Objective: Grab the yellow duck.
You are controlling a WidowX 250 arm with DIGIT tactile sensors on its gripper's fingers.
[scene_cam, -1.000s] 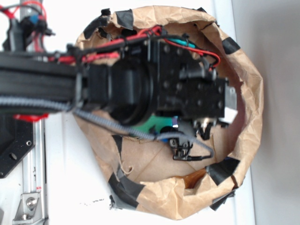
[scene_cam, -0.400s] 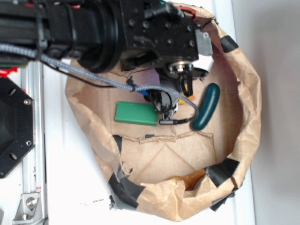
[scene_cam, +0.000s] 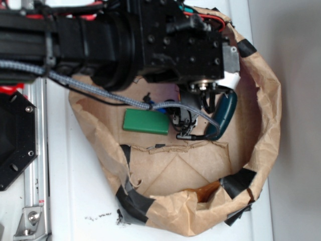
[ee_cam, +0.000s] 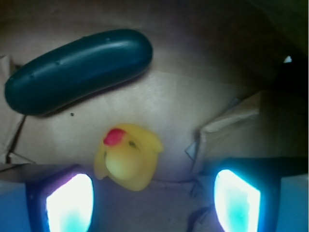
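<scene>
Looking through the wrist camera, I see my gripper (ee_cam: 153, 193) spread apart, the yellow duck (ee_cam: 127, 157) between its fingers, the cucumber (ee_cam: 77, 70) at eleven o'clock.

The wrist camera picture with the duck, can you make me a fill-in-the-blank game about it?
1. The duck has a ____ beak.
2. The long dark green toy above the duck in the wrist view is a ____.
3. In the exterior view, the flat block on the brown paper is coloured ____.

Missing words: red; cucumber; green.
</scene>
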